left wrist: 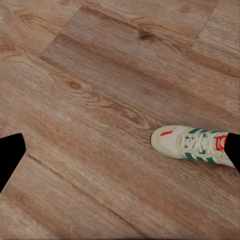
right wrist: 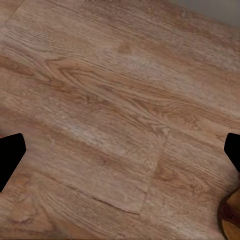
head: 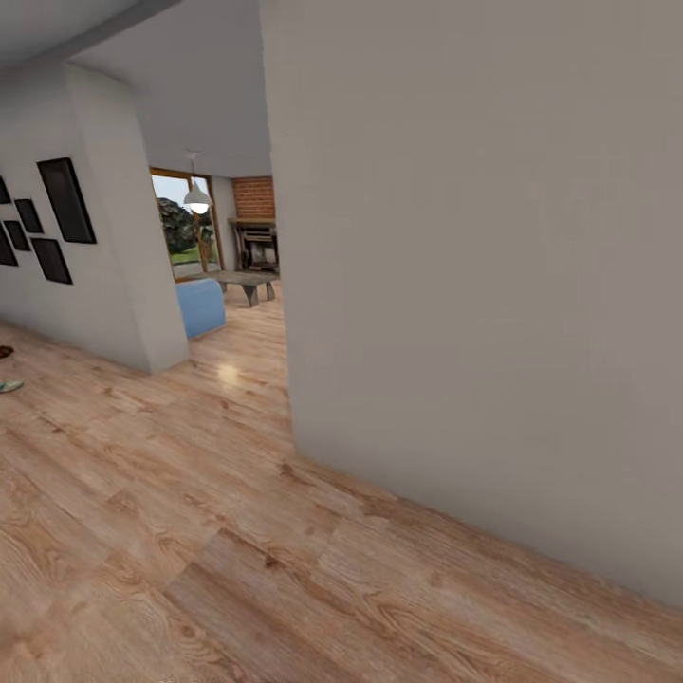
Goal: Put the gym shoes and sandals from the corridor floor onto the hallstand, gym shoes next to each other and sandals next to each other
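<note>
One gym shoe [left wrist: 192, 145], off-white with green stripes and a red tongue tab, lies upright on the corridor floor [left wrist: 100, 75] in the left wrist view. My left gripper [left wrist: 121, 150] hangs open above the planks, and its one dark fingertip [left wrist: 233, 150] overlaps the shoe's heel end. Above bare planks [right wrist: 115, 100], my right gripper [right wrist: 122, 150] is open too, with nothing between its fingers. At the head view's left edge a dark brown bit [head: 4, 352] and a pale green-tinged tip [head: 9, 386] lie on the floor, cut off too much to name. The hallstand is out of view.
A tall grey wall [head: 474, 285] stands close on the right. A white wall corner [head: 142, 285] with black picture frames [head: 66, 201] stands left. Between them a passage leads to a room with a blue sofa [head: 201, 305]. A dark-brown rounded shape [right wrist: 231, 217] shows in the right wrist view.
</note>
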